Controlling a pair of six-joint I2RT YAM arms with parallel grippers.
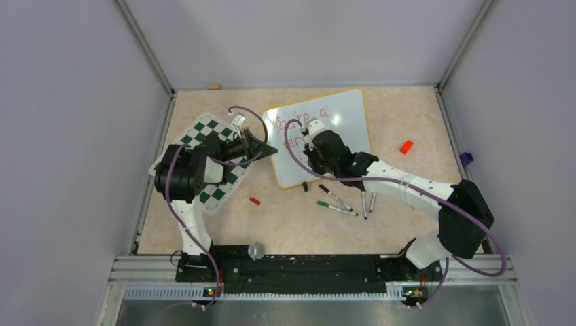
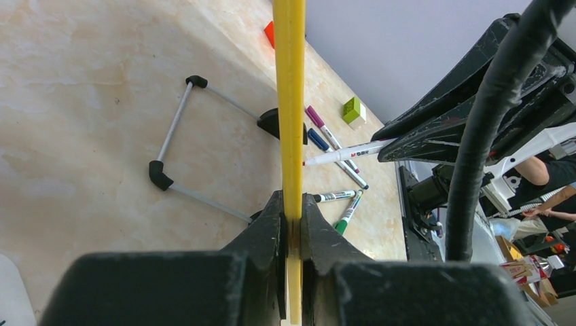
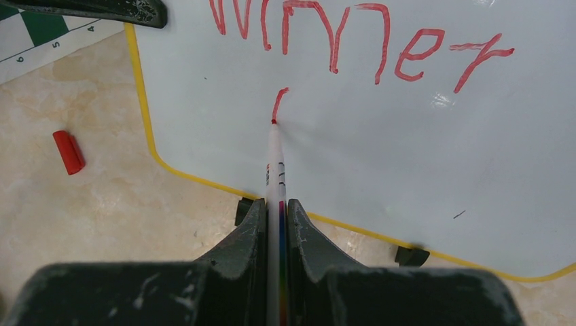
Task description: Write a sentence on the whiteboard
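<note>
Glossy white whiteboard (image 3: 407,170), thin yellow rounded frame; slim marker (image 3: 274,163) tip touching.

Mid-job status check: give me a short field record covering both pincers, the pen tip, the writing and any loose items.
left pincer: shut on the yellow edge of the whiteboard
right pincer: shut on the red marker
pen tip: touching the board, at the end of a short separate red stroke under the second line
writing: red, reads roughly "You're a" then "winner"
spare markers: lying on the table off the board's near edge
red cap: loose on the table beside the board
</note>
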